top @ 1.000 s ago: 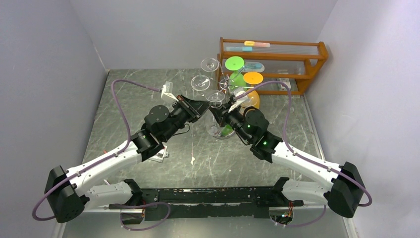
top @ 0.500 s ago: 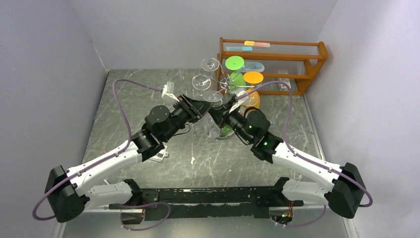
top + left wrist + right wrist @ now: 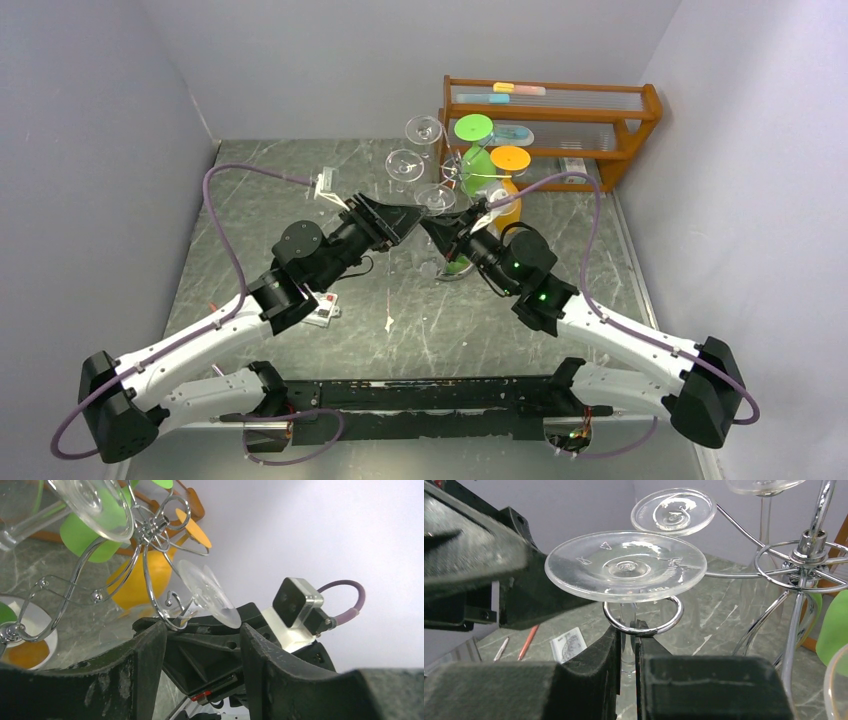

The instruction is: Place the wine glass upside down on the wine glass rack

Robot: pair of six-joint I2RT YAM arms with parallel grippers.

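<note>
A clear wine glass (image 3: 626,566) hangs upside down with its round foot on top. Its stem passes through a curled ring of the chrome wine glass rack (image 3: 808,547). My right gripper (image 3: 627,630) is shut on that stem just below the ring. In the top view the glass's foot (image 3: 437,197) shows at the rack's (image 3: 462,172) near left arm, with the right gripper (image 3: 432,226) under it. My left gripper (image 3: 408,216) is open just left of the glass and holds nothing. In the left wrist view its fingers (image 3: 145,660) frame the right gripper's body, below the glass foot (image 3: 207,592).
Other upside-down glasses hang on the rack: two clear ones (image 3: 423,130), a green one (image 3: 473,127) and an orange one (image 3: 511,157). A brown wooden shelf (image 3: 620,125) stands behind it at the back right. A paper card (image 3: 322,312) and pens (image 3: 529,641) lie on the table.
My left gripper has opened, let go of the glass, and backed off slightly to the left. The right gripper stays shut on the stem.
</note>
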